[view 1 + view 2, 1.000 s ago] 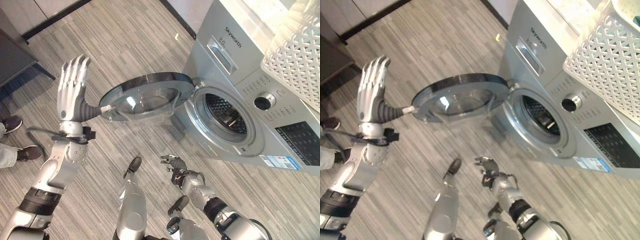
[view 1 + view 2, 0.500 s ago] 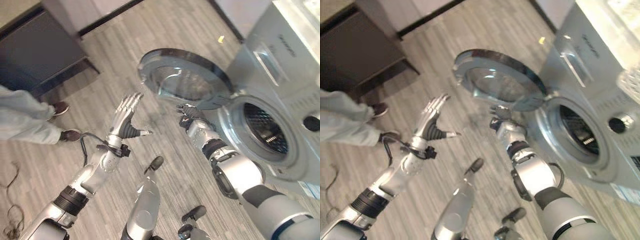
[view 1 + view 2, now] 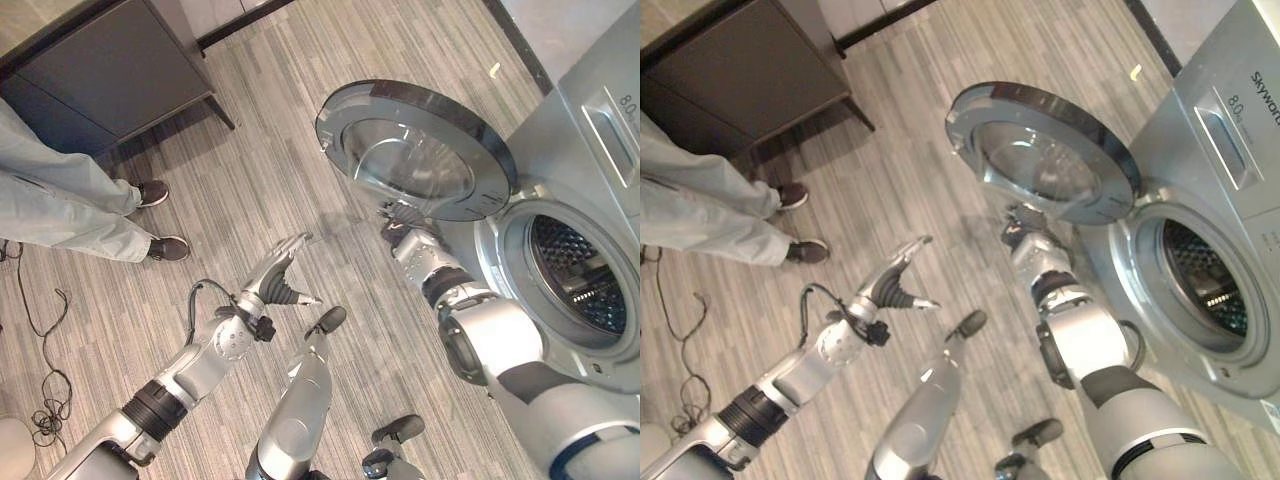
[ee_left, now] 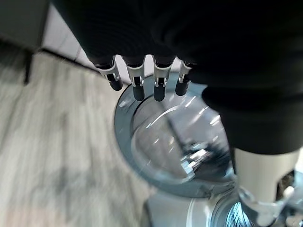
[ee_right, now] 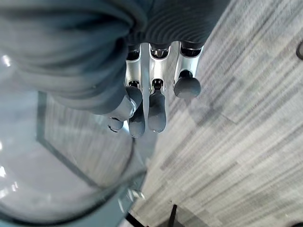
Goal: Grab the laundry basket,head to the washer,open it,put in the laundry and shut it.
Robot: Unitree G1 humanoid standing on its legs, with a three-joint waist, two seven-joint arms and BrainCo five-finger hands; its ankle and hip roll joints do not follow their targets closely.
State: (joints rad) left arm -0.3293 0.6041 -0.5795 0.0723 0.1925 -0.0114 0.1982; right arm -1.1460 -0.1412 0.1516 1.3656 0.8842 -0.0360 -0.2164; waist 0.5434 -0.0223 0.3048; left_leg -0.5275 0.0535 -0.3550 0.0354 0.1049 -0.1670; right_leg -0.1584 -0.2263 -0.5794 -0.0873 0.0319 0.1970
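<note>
round glass door (image 3: 415,150) open, steel drum (image 3: 580,285)

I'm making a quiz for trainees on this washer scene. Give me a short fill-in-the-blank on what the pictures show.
1. The washer door stands ____.
2. The right hand is just under the door's ____ edge.
3. The left hand has its fingers ____, holding nothing.
4. A person's shoes stand by a dark ____.

Missing words: open; lower; straight; cabinet

Left hand (image 3: 272,283) open, fingers straight; right hand (image 3: 403,222) raised, fingers relaxed.
</note>
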